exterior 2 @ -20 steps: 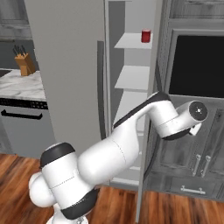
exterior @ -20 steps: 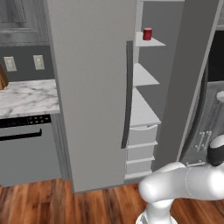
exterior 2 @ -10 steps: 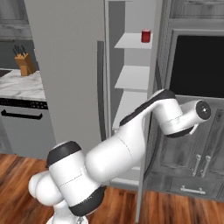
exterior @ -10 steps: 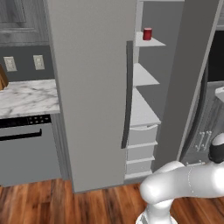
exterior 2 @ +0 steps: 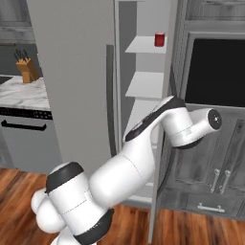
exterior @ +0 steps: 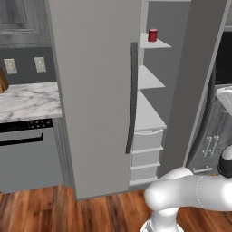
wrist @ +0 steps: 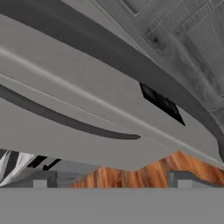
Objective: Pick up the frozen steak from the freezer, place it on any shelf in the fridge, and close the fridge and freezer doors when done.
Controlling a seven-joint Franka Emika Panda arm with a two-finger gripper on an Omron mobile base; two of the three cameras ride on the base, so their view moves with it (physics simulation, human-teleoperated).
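1. On the far left is the marble bench (exterior: 27,97). Nothing there matters for this job, so leave it alone.
2. Next comes the wide fridge door (exterior: 90,99) with its long dark handle (exterior: 132,97). It looks shut flat against the unit. You need not touch it.
3. I cannot tell where the frozen steak is. My guess is that it sits inside the fridge, behind that shut door, so the moving part of the job looks done.
4. To the right of the handle, the freezer (exterior: 149,118) stands open. You can see its grey shelves and drawers. A red can (exterior: 152,35) sits on the top shelf, and that is not your thing.
5. Further right, the freezer door (exterior: 201,77) is swung out toward you. The arm reaches round to its right side.
6. In the hand view, the fingers (wrist: 185,178) sit wide apart with only wood floor between them, so they hold nothing. The grey door face, with a dark curved handle and a dark panel, is very close in front of the hand.
7. So the step in hand looks like shutting the freezer door, the last thing left.
8. Next, push the door's outer face to the left and away from you until it meets the unit. Go slowly. Keep the arm outside the gap so it does not get pinched.
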